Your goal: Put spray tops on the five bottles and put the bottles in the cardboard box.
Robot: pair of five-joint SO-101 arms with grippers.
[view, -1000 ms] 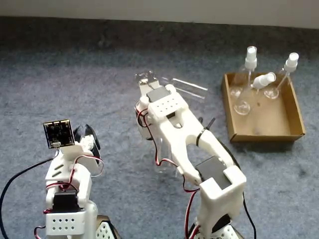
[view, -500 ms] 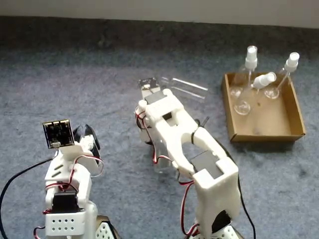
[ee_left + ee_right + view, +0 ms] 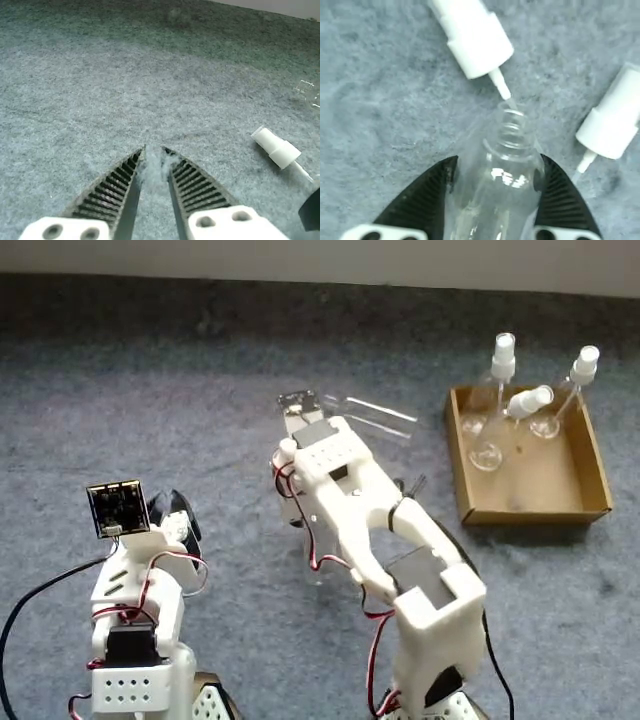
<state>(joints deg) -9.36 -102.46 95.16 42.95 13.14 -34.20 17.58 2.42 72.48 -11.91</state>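
1. Lower left of the high view: your left arm (image 3: 135, 590) sits back by its base. The left pincer (image 3: 154, 156) is narrowed to a thin slit with nothing in it, over bare tabletop (image 3: 75, 75). One loose spray top (image 3: 277, 147) lies on its side near it.
2. Centre of the high view: your right arm (image 3: 350, 500) stretches toward the upper middle. The right pincer (image 3: 498, 161) is clamped across the body of an uncapped bottle (image 3: 507, 145), jaws on either flank, with the open threaded neck sticking out past the tips.
3. Just beyond that neck lie two spray tops. The nearer spray top (image 3: 472, 35) has its thin dip tube aimed at the bottle's mouth, running on past the rim, behind the bottle. The second spray top (image 3: 610, 125) lies just beside the bottle's shoulder.
4. Handling call: the bottle looks like light, clear, thin-walled plastic, likely slick, so squeeze mid-body and no harder than needed. Take a spray top by its white collar, not by the tube, which looks bendy.
5. Right of the high view: the cardboard box (image 3: 535, 480) holds three capped bottles (image 3: 502, 358) clustered at its far end. The near end has room for more.
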